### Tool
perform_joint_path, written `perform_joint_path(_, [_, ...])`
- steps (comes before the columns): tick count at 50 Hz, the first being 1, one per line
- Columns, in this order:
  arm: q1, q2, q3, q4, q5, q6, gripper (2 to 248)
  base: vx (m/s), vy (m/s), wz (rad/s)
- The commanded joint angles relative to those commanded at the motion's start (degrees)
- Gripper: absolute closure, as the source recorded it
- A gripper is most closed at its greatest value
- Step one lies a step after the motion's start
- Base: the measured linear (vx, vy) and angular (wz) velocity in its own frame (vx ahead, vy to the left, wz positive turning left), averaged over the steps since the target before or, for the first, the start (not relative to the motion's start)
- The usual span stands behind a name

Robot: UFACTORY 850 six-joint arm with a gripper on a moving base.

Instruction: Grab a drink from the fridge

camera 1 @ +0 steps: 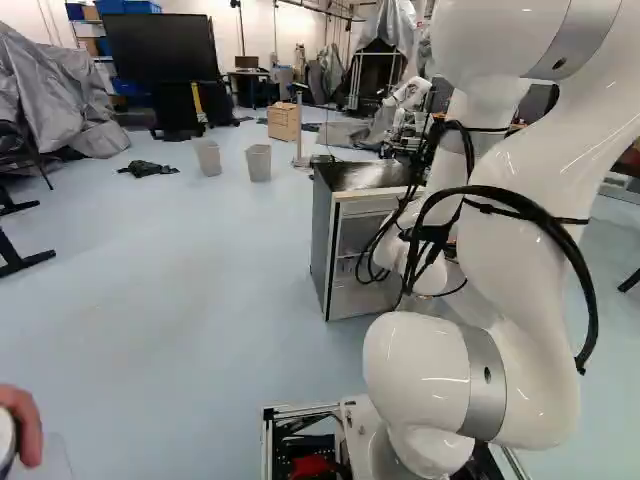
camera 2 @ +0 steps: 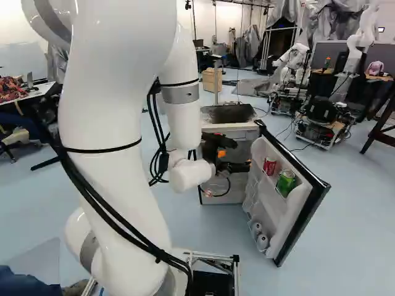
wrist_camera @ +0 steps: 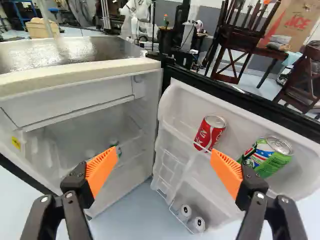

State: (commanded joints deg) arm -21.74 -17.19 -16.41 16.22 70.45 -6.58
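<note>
Pale blue floor (camera 1: 200, 300) carries a small fridge (wrist_camera: 70, 97), door (camera 2: 278, 209) swung open, gripper (camera 2: 237, 154) facing it with fingers spread, gripping nothing; green can (camera 2: 286, 182) and red can (camera 2: 270, 166) stand on the door's upper shelf, two pale cans (wrist_camera: 185, 210) in its low rack.

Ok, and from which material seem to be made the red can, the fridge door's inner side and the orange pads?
Red can: likely thin metal with glossy printed coating; its top shines silvery.
Door's inner side: probably moulded white plastic, smooth, with rounded corners.
Orange pads: matte and ribbed, perhaps rubber or soft plastic; I cannot tell which.
</note>
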Motion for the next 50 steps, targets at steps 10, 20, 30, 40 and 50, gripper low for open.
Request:
perform_joint_path(10, [0.15,-0.34,-0.45,3.47,0.0,0.0,3,0.0,0.0,0.0])
perform_joint_path(20, [0.34,-0.78,-1.02,6.97,0.0,0.0,3,0.0,0.0,0.0])
perform_joint_path(30, [0.53,-1.22,-1.59,10.4,0.0,0.0,3,0.0,0.0,0.0])
perform_joint_path(40, [0.72,-1.65,-2.16,13.88,0.0,0.0,3,0.0,0.0,0.0])
perform_joint_path(50, [0.91,-2.07,-2.73,17.21,0.0,0.0,3,0.0,0.0,0.0])
